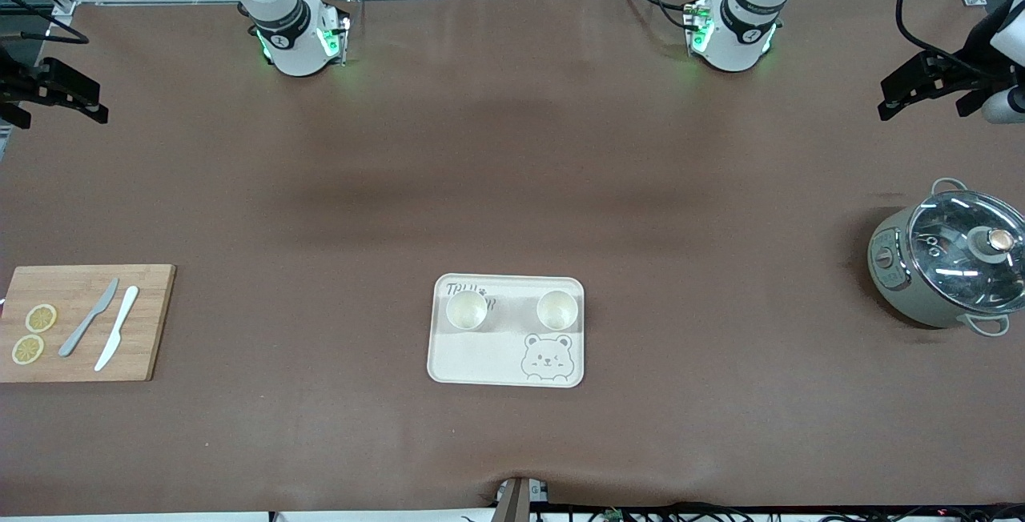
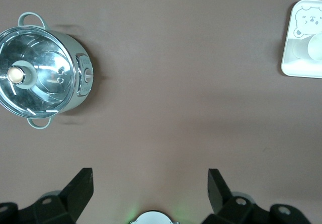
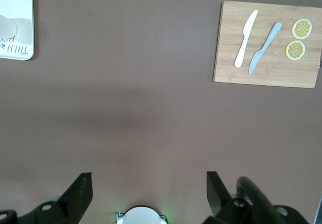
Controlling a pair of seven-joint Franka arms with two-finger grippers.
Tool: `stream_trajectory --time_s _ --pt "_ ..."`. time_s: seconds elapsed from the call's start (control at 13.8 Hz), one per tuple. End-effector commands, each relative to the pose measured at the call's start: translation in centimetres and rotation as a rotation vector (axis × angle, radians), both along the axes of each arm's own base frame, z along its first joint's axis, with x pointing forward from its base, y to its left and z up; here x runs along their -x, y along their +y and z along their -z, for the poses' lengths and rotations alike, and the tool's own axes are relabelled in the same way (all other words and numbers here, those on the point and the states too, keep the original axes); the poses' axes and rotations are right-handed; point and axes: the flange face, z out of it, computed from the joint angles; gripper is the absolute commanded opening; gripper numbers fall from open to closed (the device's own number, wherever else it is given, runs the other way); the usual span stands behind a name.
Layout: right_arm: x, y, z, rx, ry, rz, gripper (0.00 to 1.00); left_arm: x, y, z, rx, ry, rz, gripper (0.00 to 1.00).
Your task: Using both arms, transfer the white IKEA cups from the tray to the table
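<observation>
Two white IKEA cups stand upright on a cream bear tray (image 1: 480,358) in the middle of the table, one (image 1: 467,308) toward the right arm's end, the other (image 1: 557,309) toward the left arm's end. My left gripper (image 1: 884,99) is open and empty, high over the table's edge near the pot; it also shows in the left wrist view (image 2: 151,183). My right gripper (image 1: 102,104) is open and empty over the table's edge at its own end, and in the right wrist view (image 3: 149,183). Each wrist view shows a corner of the tray (image 2: 294,65) (image 3: 22,12).
A grey-green pot with a glass lid (image 1: 953,262) stands at the left arm's end. A wooden cutting board (image 1: 152,322) with two knives and two lemon slices lies at the right arm's end. Both arm bases stand along the table's edge farthest from the front camera.
</observation>
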Motion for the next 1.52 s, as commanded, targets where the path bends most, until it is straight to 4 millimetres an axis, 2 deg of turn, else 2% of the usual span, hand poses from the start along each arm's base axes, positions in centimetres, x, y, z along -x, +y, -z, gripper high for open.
stream_trajectory --time_s 0.0,0.51,0.94,1.45 --pt "0.5 -0.4 -0.1 0.003 -0.007 0.000 1.00 0.2 0.3 -0.7 -0.003 -0.001 0.003 1.00" --pt "0.5 -0.3 -0.1 -0.007 -0.007 0.001 1.00 -0.1 0.9 -0.7 -0.049 -0.002 0.035 1.00" --pt "0.3 -0.6 -0.3 -0.006 -0.015 0.007 1.00 -1.0 0.9 0.9 -0.037 0.033 0.033 1.00" --pt "0.2 -0.6 -0.2 -0.006 -0.014 0.007 1.00 -1.2 0.6 -0.1 -0.045 0.009 0.030 1.00"
